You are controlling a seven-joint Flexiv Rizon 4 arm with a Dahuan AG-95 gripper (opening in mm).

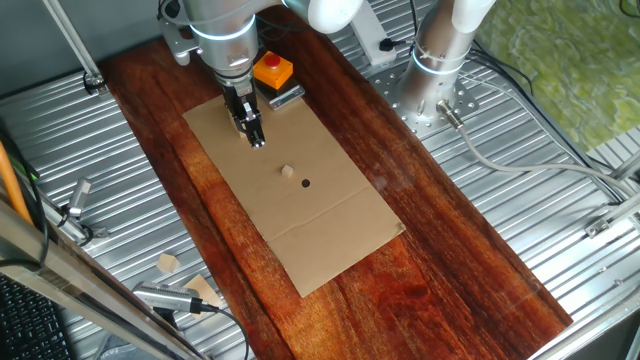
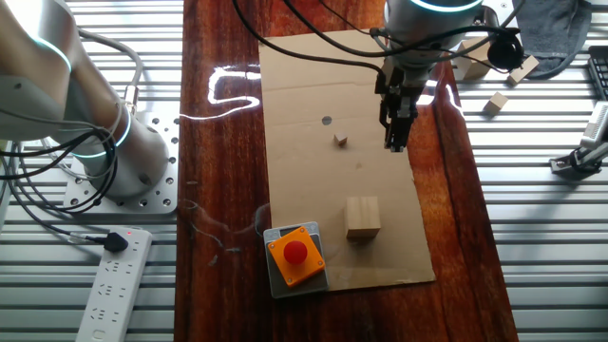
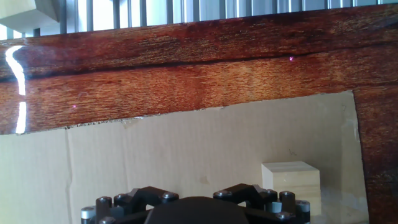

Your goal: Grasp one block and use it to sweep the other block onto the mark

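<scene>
The larger pale cube [image 2: 362, 217] stands on the cardboard sheet [image 2: 313, 76] near the orange box; it also shows at the lower right of the hand view [image 3: 290, 185]. The arm hides it in one fixed view. The tiny cube [image 1: 287, 171] [image 2: 340, 141] lies just beside the black dot [image 1: 306, 184] [image 2: 327, 121], apart from it. My gripper [image 1: 256, 138] [image 2: 394, 141] hangs over the cardboard between the two cubes, touching neither. Its fingers are wide open and hold nothing. The fingertips do not show in the hand view.
An orange box with a red button [image 1: 272, 70] [image 2: 296, 255] sits at the cardboard's end by the larger cube. Pale wood scraps [image 1: 168, 263] [image 2: 494, 103] lie on the metal table. A second arm's base [image 1: 440, 60] and a power strip [image 2: 114, 285] stand beside the wooden board.
</scene>
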